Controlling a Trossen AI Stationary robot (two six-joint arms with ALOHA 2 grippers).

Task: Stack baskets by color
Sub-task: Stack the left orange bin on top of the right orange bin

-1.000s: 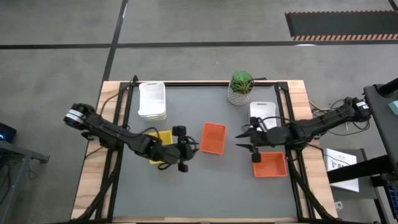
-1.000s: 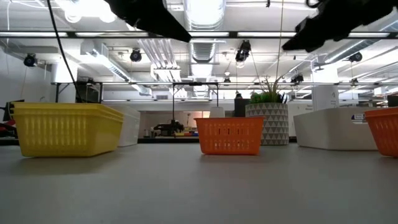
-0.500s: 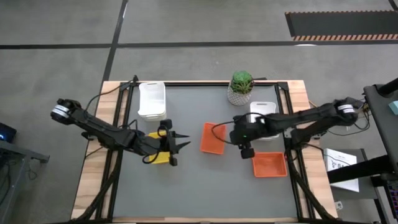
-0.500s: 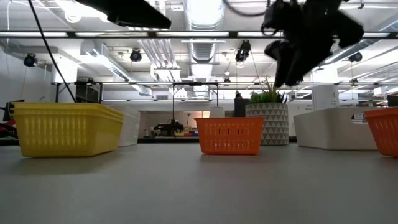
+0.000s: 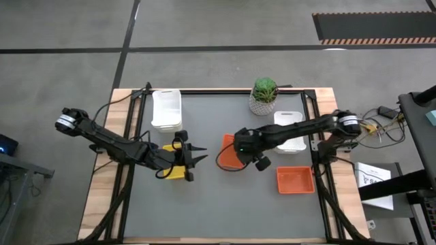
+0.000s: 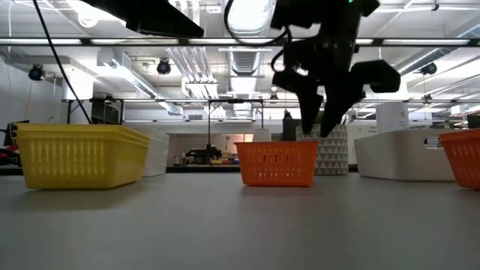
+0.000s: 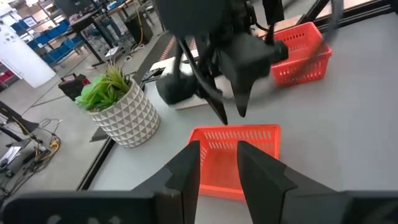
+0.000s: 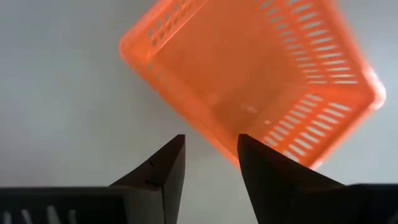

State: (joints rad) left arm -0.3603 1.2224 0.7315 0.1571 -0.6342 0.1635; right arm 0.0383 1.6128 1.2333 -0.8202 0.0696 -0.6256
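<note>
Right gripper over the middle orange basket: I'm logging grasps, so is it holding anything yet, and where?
Nothing is held. The right gripper hangs open above the orange basket, its fingers straddling one rim.

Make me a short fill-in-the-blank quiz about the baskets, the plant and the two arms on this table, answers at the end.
1. The right end effector hangs over the ____ basket at the table's middle.
2. The left end effector hovers beside the ____ basket.
3. The potted plant stands at the table's back edge, between two ____ baskets.
4. The second orange basket lies nearest the ____ arm's side of the table.

Missing words: orange; yellow; white; right
</note>
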